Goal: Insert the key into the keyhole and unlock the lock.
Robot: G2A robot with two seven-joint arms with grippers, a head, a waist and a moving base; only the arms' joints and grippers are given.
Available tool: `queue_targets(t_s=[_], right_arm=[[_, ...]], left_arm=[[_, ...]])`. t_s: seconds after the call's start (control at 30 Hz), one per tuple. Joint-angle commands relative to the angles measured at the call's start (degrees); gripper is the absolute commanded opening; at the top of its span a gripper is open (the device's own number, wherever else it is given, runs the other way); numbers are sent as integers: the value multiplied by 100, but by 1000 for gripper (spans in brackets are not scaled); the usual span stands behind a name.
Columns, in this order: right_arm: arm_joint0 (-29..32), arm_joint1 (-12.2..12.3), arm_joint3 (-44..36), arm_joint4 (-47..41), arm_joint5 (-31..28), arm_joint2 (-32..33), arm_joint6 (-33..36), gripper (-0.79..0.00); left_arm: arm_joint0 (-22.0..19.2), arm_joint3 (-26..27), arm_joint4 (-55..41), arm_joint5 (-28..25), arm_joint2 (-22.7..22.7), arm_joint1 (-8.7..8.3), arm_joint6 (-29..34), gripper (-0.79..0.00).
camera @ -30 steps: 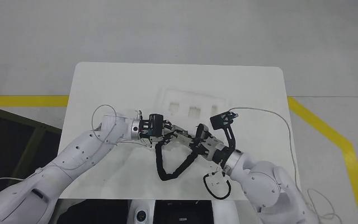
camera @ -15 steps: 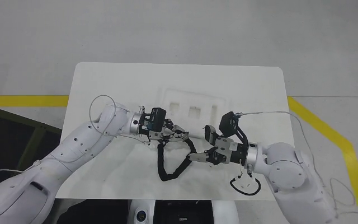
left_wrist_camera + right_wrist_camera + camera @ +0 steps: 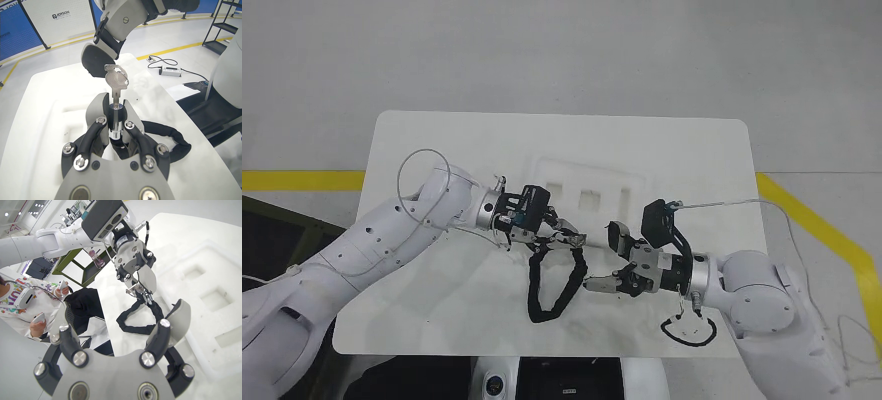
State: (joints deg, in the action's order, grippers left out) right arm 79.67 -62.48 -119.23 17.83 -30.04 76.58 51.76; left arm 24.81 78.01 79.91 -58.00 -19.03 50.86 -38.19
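Observation:
My left gripper (image 3: 115, 103) is shut on the chrome and black lock cylinder (image 3: 115, 123), held above the table. A silver key (image 3: 115, 79) stands in the keyhole with its head and ring sticking out. The lock's black sleeved cable (image 3: 542, 292) hangs in a loop onto the table. From above, the left gripper (image 3: 554, 234) is at mid-table, with the key (image 3: 576, 240) at its tip. My right gripper (image 3: 594, 286) is open and holds nothing, a short way from the key. One of its fingers (image 3: 96, 64) shows just beyond the key head. In the right wrist view the right gripper (image 3: 122, 313) faces the left gripper (image 3: 140, 283) and the cable (image 3: 140, 323).
A white foam tray (image 3: 587, 165) with three pockets lies on the white table (image 3: 692, 150) behind the grippers. A thin white cord runs from the right arm across the table's right side. Bare table surface lies to the far left and far right.
My right gripper has let go at the key and pulled back toward the table's front. The left gripper with the lock shifted slightly to the right and the cable loop swung along.

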Motion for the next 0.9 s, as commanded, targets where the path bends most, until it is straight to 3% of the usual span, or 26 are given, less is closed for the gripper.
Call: queue_targets(t_s=[0.0,0.23,0.4,0.7,0.87], right_arm=[[-97,5,-49,445,-416,-66,-140,0],[-479,22,-110,2306,-1878,-270,-715,0],[-598,0,-208,3599,-2209,-430,-1426,0],[-598,0,-208,3599,-2209,-430,-1426,0],[-888,45,-311,4361,-2796,-603,-1464,0]], left_arm=[[-64,23,-120,0,104,-19,74,-785],[-284,54,-555,0,408,-86,304,-785],[-404,93,-782,0,571,-127,416,-785],[-503,65,-1052,0,745,-176,510,-785],[-554,76,-1162,0,827,-196,582,-785]])
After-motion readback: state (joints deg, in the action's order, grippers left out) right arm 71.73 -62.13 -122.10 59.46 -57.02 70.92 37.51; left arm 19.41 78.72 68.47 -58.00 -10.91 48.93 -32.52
